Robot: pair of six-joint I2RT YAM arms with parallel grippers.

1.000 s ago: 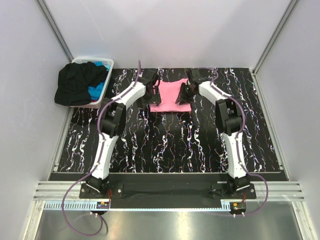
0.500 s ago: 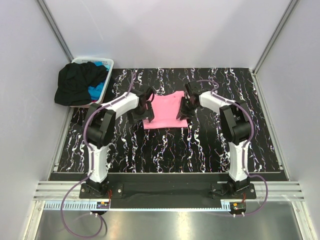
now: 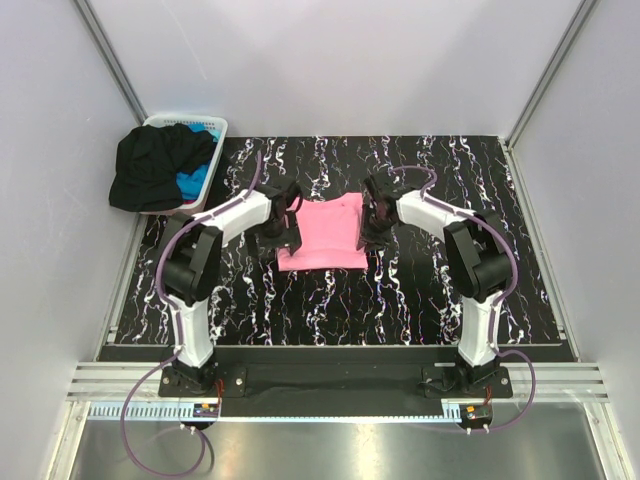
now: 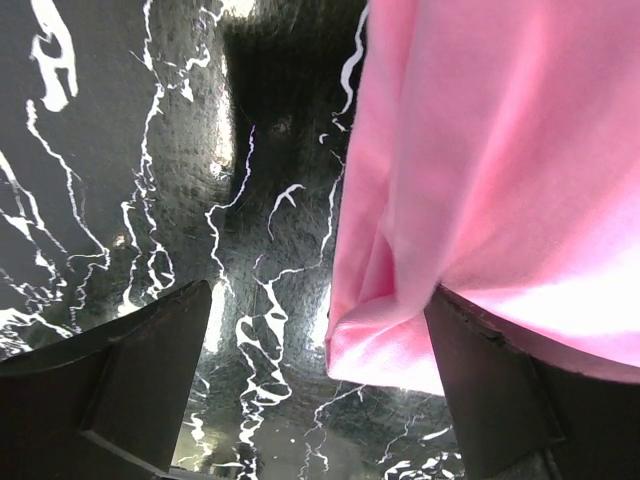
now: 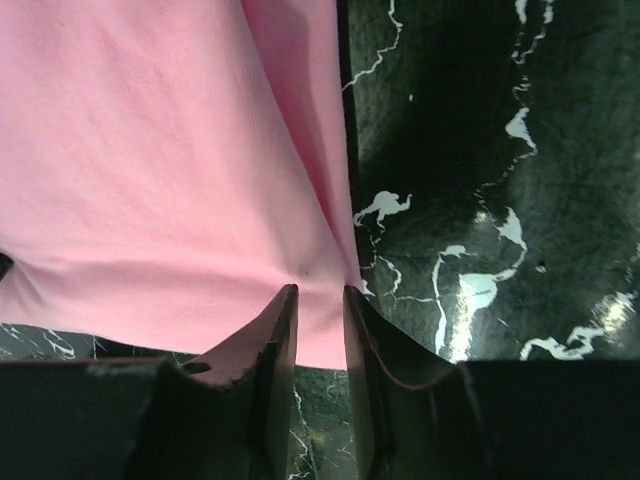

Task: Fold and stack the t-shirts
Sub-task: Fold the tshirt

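A pink t-shirt (image 3: 322,232) on black white-veined table (image 3: 400,300); black shirt (image 3: 150,170) and blue shirt (image 3: 190,183) in white basket (image 3: 216,128).

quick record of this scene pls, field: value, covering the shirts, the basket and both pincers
pink t-shirt: laid out roughly rectangular, middle of the table
black t-shirt: heaped in the basket, spilling over its left side
blue t-shirt: in the basket, mostly under the black one
basket: white, at the table's far left corner
left pincer: wide open, at the pink shirt's left near corner
right pincer: nearly closed, at the pink shirt's right edge
folded stack: none visible
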